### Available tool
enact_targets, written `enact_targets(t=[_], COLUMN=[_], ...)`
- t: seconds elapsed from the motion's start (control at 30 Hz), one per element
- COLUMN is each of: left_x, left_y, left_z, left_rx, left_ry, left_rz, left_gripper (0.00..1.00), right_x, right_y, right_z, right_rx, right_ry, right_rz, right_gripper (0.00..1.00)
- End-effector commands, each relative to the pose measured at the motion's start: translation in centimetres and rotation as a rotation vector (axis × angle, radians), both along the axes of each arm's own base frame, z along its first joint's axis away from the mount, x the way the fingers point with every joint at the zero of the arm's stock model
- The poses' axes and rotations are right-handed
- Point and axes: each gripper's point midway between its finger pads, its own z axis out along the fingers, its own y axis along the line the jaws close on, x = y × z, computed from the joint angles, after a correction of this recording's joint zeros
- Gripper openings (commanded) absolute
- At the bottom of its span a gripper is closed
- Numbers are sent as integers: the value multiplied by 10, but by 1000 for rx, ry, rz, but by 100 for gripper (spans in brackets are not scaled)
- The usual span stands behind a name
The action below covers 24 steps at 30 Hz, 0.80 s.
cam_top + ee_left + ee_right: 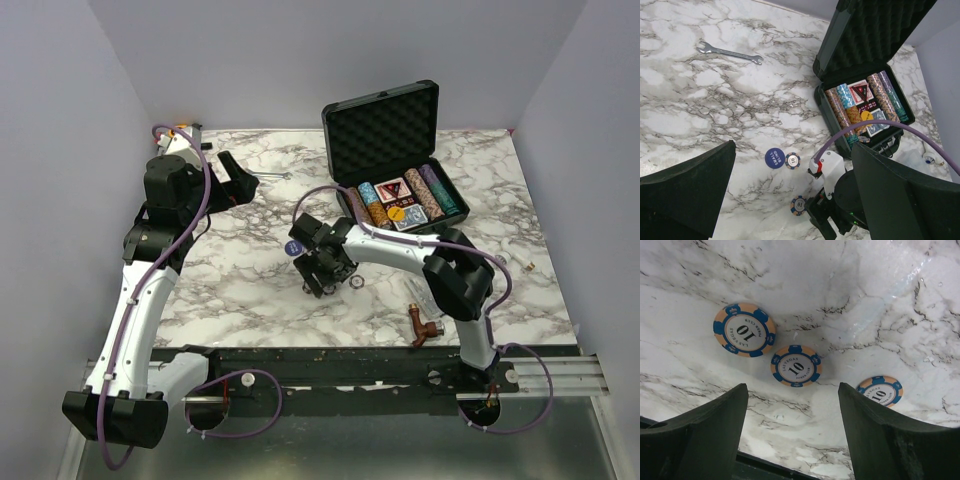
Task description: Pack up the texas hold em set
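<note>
The black case [388, 140] sits toward the back of the marble table [240, 290], a little right of centre. Its foam-lined lid stands up on the far side, so the tray opens toward the arms, which we reckon is what lets things drop straight in. Its long axis runs roughly left to right. The chip rows [845, 107] inside stand on edge and run near to far, with the card decks [860, 92] tucked between them.

Four loose poker chips [744, 329] lie flat and face up near the middle of the table, well apart from the case. A blue small-blind disc [774, 158] lies just beside one of them.

The right gripper [791, 390] hangs right over them with its fingers spread and nothing between them. One chip [795, 365] sits just beyond the gap, so to us it looks lined up to grab that one. Flat chips on slick marble could be a fiddly pinch.

The left gripper [232, 182] is at the far left with its fingers at their widest and holding nothing. We think it's parked there to stay out of the way, close to a wrench [730, 53].

A brown pipe fitting [420, 326] lies near the right arm's base and isn't part of the set.
</note>
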Motion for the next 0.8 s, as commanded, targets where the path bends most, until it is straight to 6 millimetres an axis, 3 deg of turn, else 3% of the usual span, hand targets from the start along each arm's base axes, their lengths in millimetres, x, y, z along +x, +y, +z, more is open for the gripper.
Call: enact_targets(t=[0.0, 0.37, 0.5, 0.77], left_x=[0, 0, 0, 1], left_y=[-6, -7, -8, -8], left_z=[7, 7, 7, 5], left_rx=[-13, -16, -18, -18], left_ry=[-21, -14, -12, -10], left_rz=[-30, -36, -38, -38], left_gripper=[98, 99, 99, 99], right_x=[8, 3, 3, 9], right_y=[10, 7, -2, 0], right_z=[-10, -31, -36, -29], right_rx=[-15, -54, -94, -86], right_ry=[-15, 27, 21, -10], right_rz=[47, 38, 27, 15], right_gripper=[73, 58, 49, 35])
